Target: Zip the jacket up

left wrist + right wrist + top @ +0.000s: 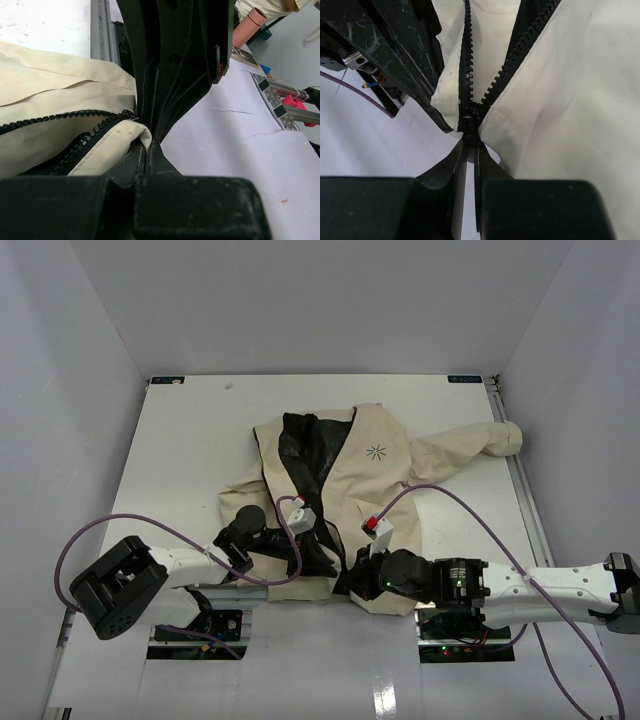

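Observation:
The cream-beige jacket [350, 475] lies face up on the white table [180, 440], its front open and the black lining showing. My left gripper [146, 146] is shut on the jacket's bottom hem [127, 135], beside the dark zipper teeth [60, 117]. My right gripper [471, 141] is shut on the zipper pull [471, 117] at the bottom, where the two rows of teeth [467, 50] meet. In the top view the left gripper [320, 558] and the right gripper [352, 578] are close together at the hem.
One sleeve [480, 445] stretches toward the right rail. Purple cables [450, 495] loop over the jacket and the table. A metal rail [102, 30] runs along the near table edge. White walls enclose three sides.

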`<state>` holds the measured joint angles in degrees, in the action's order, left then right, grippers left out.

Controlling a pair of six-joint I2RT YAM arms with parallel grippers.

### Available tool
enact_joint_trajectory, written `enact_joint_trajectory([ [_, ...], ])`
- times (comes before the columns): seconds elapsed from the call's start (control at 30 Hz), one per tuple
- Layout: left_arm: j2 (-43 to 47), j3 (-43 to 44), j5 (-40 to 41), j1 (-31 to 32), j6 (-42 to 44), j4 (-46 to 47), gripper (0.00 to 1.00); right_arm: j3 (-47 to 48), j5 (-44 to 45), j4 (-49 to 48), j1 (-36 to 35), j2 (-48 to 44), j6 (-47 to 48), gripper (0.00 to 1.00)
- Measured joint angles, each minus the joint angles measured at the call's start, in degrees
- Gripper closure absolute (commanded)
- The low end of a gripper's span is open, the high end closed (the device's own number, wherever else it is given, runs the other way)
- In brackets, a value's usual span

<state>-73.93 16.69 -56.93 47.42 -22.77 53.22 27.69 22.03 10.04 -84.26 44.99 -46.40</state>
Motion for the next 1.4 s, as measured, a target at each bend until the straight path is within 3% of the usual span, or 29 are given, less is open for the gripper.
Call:
enact_joint_trajectory([
  [0.47,1.5,0.2,3.3,0.3,4.3,-8.7,1.0,18.3,7.7,21.2,-1.4,12.2,1.6,0.92],
  [0.67,3.7,0.2,4.1,0.9,5.2,-9.1,1.0,23.5,10.6,26.1,-1.5,14.9,3.8,0.92],
  [1.03,4.4,-0.3,5.8,1.2,5.6,-8.8,1.0,30.7,18.4,27.7,-0.4,21.7,11.9,0.92],
  [1.4,10.5,-5.7,12.7,1.8,3.4,-7.5,1.0,32.2,15.2,13.8,15.3,32.3,24.9,0.92],
])
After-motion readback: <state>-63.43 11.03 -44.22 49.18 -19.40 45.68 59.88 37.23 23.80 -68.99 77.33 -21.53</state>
